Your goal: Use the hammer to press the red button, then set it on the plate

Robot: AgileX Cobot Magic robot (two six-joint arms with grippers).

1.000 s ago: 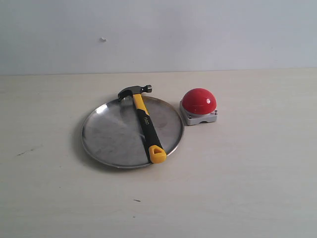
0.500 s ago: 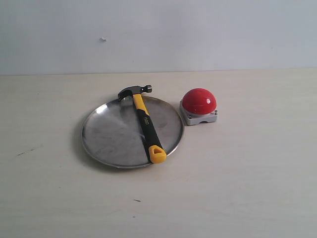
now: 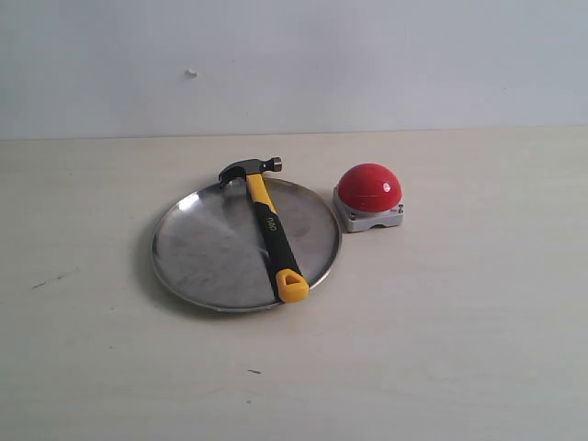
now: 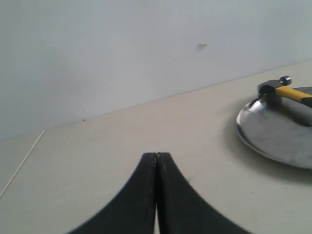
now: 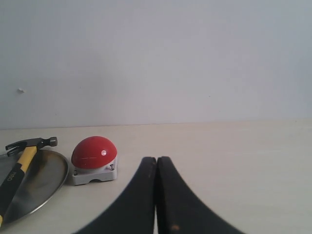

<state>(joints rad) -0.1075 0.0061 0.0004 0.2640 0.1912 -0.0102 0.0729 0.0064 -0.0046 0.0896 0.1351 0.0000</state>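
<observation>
Hammer [image 3: 268,227] lies across plate [image 3: 197,248]: head over the far rim, yellow loop at the near rim. Button [image 3: 368,187] sits on the desk [image 3: 459,331] just right of the plate, apart from it.

Left gripper [image 4: 156,158], right gripper [image 5: 156,161]: jaws pressed fully together, nothing held, both well away from the things and out of the exterior view.

Cannot tell whether the button has been pressed. If not, the step in hand is the pick-up:
- Open the jaws wide before descending.
- Straddle the black grip mid-handle, square across it.
- Close firmly so the head cannot droop.
- Lift clear of the rim before swinging over.
- Bring the head down on the dome's crown.
</observation>
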